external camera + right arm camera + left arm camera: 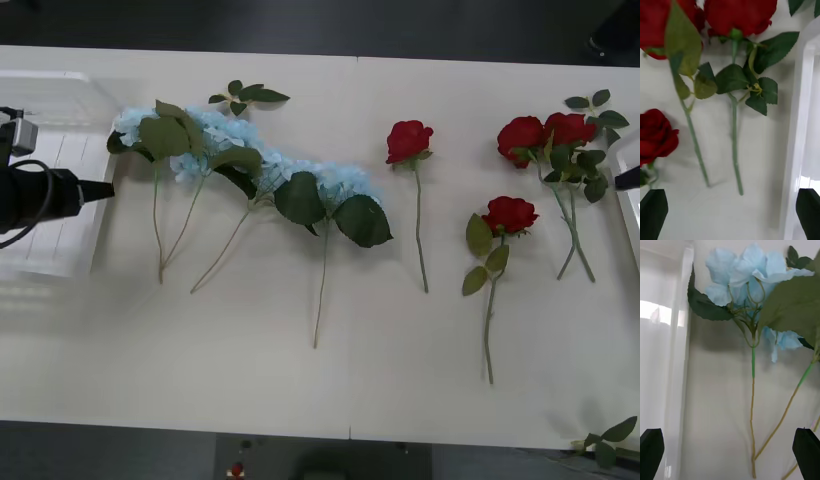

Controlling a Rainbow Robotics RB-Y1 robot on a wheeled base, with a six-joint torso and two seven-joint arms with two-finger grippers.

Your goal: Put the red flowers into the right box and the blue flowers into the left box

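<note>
Hovering over the left side of the white table point(330, 380), the left gripper point(730, 450) has its black fingers point(651, 448) spread wide at both corners of the left wrist view, with nothing between them, just bare tabletop and thin stems below. It sits right at the edge of the left box point(55, 180), the shallow translucent white plastic tray with a raised rim, which has no flowers in it. The pale blue fluffy hydrangea-like flowers point(250, 165) with big dark green leaves lie in a loose row on the table just beside that tray, stems trailing toward the robot.

Over on the other side, the right gripper point(730, 212) is also released, fingers apart, gripping nothing. It hangs above the stems of two of the deep-red artificial roses point(545, 132), which lie together near the right box point(628, 190), a white plastic tray with only its rim poking in at the table's right edge. Two more red roses lie on the table further left, one alone near the middle and one lower down with a couple of leaves.

A loose green leaf sprig point(248, 97) sits above the blue flowers, another point(608, 440) at the near right corner.
</note>
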